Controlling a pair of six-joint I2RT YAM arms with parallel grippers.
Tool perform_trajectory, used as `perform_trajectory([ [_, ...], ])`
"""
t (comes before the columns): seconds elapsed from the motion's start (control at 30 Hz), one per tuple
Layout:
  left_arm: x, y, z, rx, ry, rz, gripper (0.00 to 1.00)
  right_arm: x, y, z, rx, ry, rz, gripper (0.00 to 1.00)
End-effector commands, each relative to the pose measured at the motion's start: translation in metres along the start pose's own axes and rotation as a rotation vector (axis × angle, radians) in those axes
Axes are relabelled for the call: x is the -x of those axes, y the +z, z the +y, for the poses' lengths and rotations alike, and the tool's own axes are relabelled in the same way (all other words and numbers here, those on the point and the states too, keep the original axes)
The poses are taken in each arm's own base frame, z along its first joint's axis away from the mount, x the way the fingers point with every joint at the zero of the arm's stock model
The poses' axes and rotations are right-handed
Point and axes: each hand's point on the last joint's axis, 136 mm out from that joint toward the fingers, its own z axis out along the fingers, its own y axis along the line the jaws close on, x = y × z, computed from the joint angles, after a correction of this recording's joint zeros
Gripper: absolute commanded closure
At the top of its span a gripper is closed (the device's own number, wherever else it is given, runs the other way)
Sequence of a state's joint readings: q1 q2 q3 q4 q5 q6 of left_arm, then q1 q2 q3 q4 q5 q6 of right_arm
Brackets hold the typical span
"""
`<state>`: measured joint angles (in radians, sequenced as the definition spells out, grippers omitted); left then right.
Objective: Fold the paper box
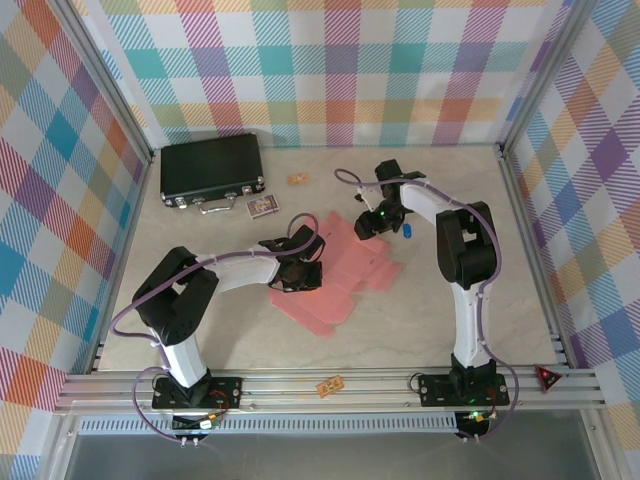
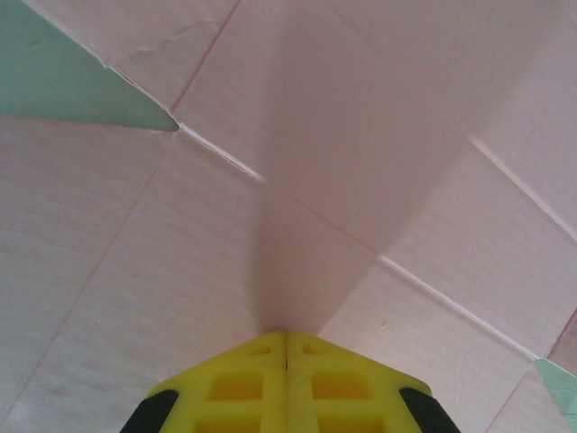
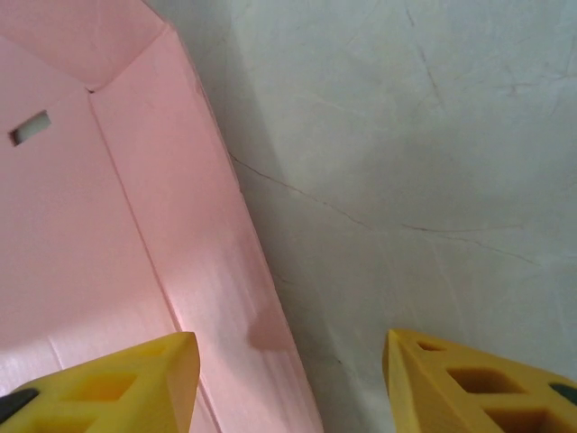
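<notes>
Salmon-pink paper box lies on the tabletop. Left gripper: fingers closed together against the card. Right gripper: fingers open, astride its edge.

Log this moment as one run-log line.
task: fold paper box | left end effector: shut, over sheet | right end effector: open, at sheet edge | state: not yet formed

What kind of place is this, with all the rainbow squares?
Probably a robot practice booth: rainbow-checked cloth walls fence in a pale stone-look table, and two black-and-white robot arms are bolted to a silver metal rail at its edge.
</notes>
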<state>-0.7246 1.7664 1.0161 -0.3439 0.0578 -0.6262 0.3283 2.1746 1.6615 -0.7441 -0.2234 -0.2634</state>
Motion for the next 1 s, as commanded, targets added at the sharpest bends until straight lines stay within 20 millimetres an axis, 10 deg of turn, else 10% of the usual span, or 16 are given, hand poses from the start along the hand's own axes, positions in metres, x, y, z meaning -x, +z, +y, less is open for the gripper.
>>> perform_trajectory([
  [0.0,-0.017,0.009,0.020,0.069,-0.016,0.041,1.00,-0.006,0.002,0.009,0.065,-0.018,0.033,0.43],
  [0.97,-0.017,0.012,0.018,0.066,-0.013,0.044,1.00,0.004,-0.030,0.038,0.166,-0.133,-0.040,0.65],
])
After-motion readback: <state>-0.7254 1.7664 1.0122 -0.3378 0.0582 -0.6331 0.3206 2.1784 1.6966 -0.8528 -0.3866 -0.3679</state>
